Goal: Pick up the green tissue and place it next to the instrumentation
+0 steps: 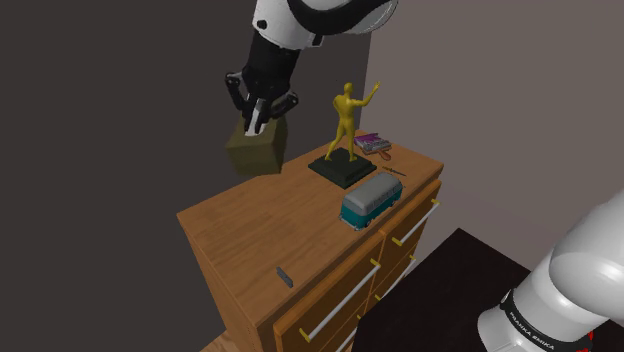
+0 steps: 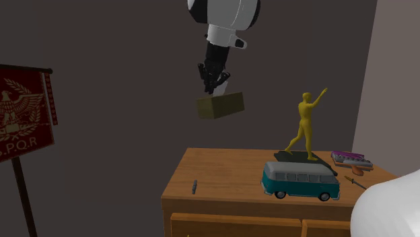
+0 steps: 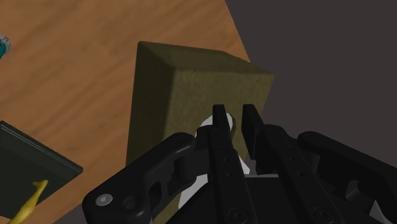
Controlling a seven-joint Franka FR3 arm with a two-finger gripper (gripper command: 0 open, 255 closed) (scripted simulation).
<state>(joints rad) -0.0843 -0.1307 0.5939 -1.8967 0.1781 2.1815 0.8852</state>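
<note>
We see the gripper (image 1: pixel 257 122) clamped on the white tissue poking from the olive-green tissue box (image 1: pixel 256 152) — the box hangs in the air. It hovers over the dresser's (image 1: pixel 250 218) back edge, near the yellow figurine (image 1: pixel 345 118).

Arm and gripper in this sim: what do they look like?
Glossy white rounded arm links with dark joint bands, one bearing small white lettering. All-black gripper: chunky linkage body with round screw heads, two slim flat jaws.
</note>
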